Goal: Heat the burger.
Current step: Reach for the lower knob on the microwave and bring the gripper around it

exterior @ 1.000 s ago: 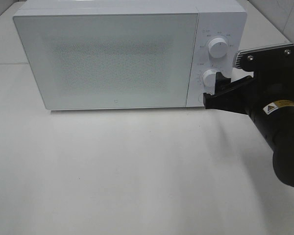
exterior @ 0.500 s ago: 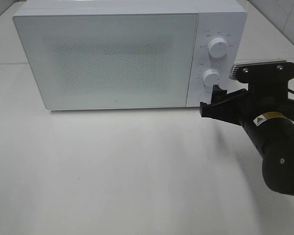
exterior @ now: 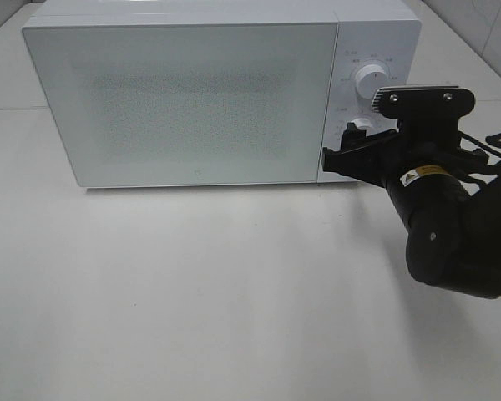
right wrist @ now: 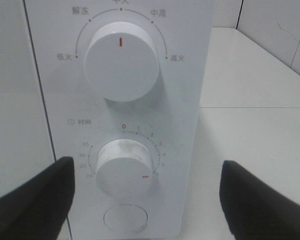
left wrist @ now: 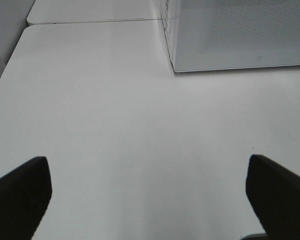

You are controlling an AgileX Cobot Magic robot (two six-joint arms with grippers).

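So the burger isn't visible anywhere. My guess is it's behind the shut frosted door of the microwave point(exterior: 192, 100), off to the side of the right jaws rather than ahead of them. Those jaws are spread open and holding nothing, with the timer knob point(right wrist: 124, 167) straight ahead, centred in the gap but not touched. The left jaws are wide open and empty too, over the table point(left wrist: 115, 125), with the microwave well ahead of them — so the right arm point(exterior: 438, 234) is clearly nearer for any dial work.
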